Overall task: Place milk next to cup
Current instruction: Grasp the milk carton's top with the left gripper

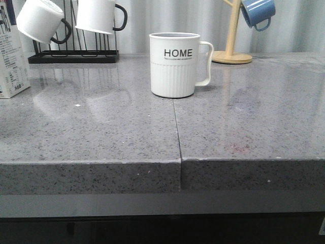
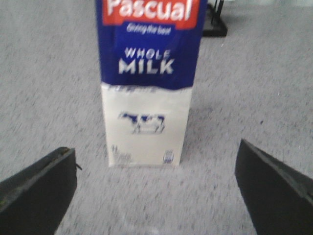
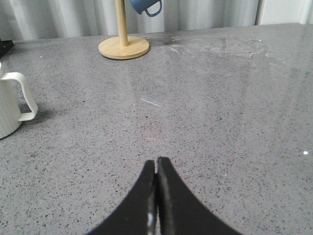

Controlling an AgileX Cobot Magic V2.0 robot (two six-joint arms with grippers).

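The milk [image 1: 11, 56] is a tall white carton with small print on its side, cut off at the far left edge of the front view. In the left wrist view the milk [image 2: 146, 83] stands upright on the counter, dark blue top reading "WHOLE MILK", cow picture below. My left gripper [image 2: 155, 161] is open wide and empty, its fingers [image 2: 36, 188] short of the carton, one to each side. The cup [image 1: 174, 64], a white ribbed "HOME" mug, stands mid-counter; its handle [image 3: 22, 95] shows in the right wrist view. My right gripper [image 3: 157, 161] is shut and empty over bare counter beside the cup.
A black rack [image 1: 73, 55] with two white black-handled mugs [image 1: 40, 19] stands at the back left. A wooden stand [image 1: 232, 51] with a blue mug [image 1: 258, 12] is at the back right. A seam [image 1: 176, 127] runs through the grey counter.
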